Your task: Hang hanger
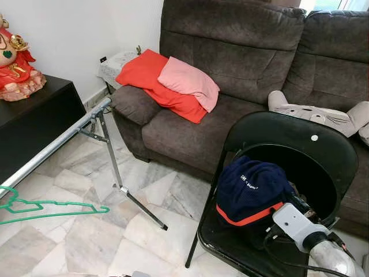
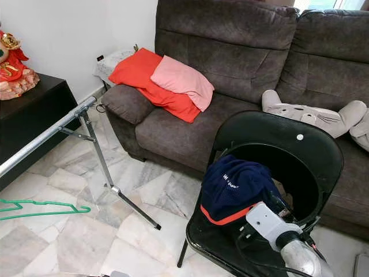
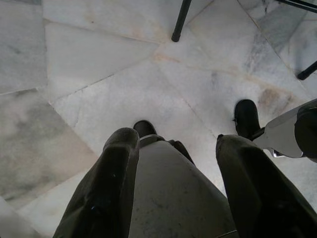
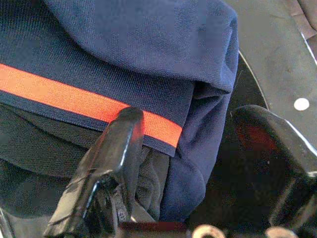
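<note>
The right gripper (image 4: 185, 144) is down at the seat of the black folding chair (image 1: 323, 156), and its two black fingers (image 4: 111, 163) stand apart, about halfway spread, around a fold of the navy garment (image 1: 253, 187) that lies bunched on the seat. One finger presses on the orange stripe (image 4: 74, 96) at the hem of this garment, and the other finger is on the far side, against the dark seat, so the cloth sits between them but is not pinched. The left gripper (image 3: 173, 198) hangs low over the pale marble floor (image 1: 86, 236), its fingers (image 3: 111, 183) spread wide with nothing between them, and the tips of two black chair legs stand on the floor beyond it. The green hanger (image 1: 40, 209) hangs at the left edge of the head view, well apart from both grippers, with its hook over the slanted metal rail (image 1: 55, 144) of a drying rack. The rail is carried by a thin metal leg (image 1: 118, 179) that runs down to the floor near the chair. Between this leg and the chair there is a strip of open floor. Behind stands a brown sofa (image 1: 242, 63) with a red cloth (image 1: 144, 81) and a pink cloth (image 1: 190, 81) over its arm, and a grey soft toy (image 1: 323, 115) on its seat. A black cabinet (image 1: 31, 124) with a red figurine (image 1: 17, 66) closes the left side.
</note>
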